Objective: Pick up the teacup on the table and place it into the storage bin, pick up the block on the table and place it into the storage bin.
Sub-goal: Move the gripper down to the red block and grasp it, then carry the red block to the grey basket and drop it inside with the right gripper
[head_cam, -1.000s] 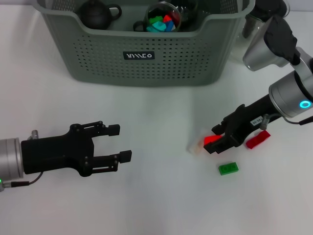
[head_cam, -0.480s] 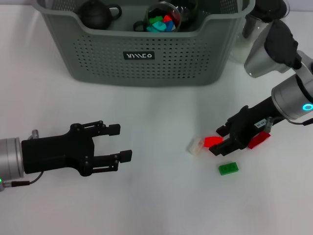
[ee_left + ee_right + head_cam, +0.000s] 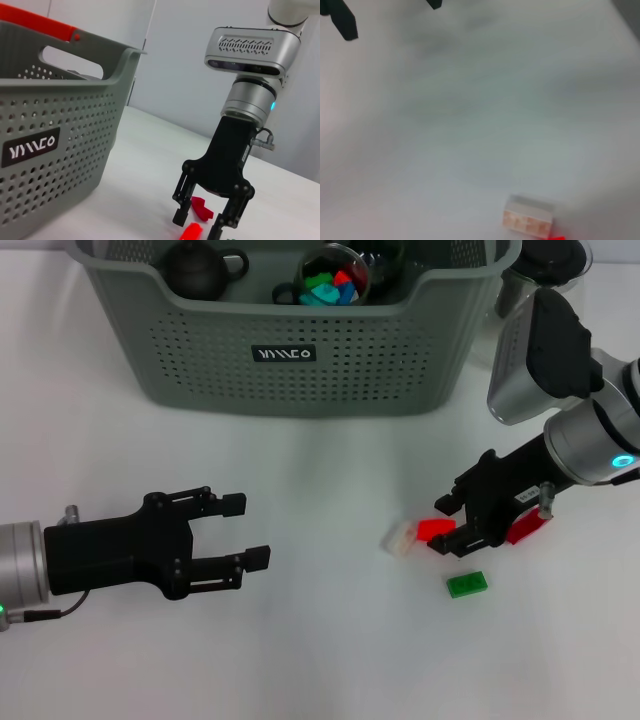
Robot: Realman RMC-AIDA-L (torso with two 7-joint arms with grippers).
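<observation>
The landmark here is the storage bin [image 3: 300,335], which stands at the far side of the white table [image 3: 320,660].

Nearest to the camera and well apart from the bin, the left gripper [image 3: 245,532] hangs over the table with its fingers spread and nothing between them; it looks idle.

A little farther, toward the right end of the bin but also well apart from it, lie the loose blocks: a green block [image 3: 467,584], a white block [image 3: 401,538], a red block [image 3: 435,529] touching the white one, and a second red block [image 3: 527,525]. The right gripper [image 3: 453,525] is low over them, its fingers released and standing on both sides of the red block, as the left wrist view also shows [image 3: 202,223].

Inside the bin there are a dark teapot [image 3: 200,267] and a glass cup [image 3: 333,277] filled with coloured blocks, so I judge the teacup step is finished and the block step is in hand.

The next move calls for closing on the red block without pushing the white one, then lifting it and carrying it over the near wall of the bin.
</observation>
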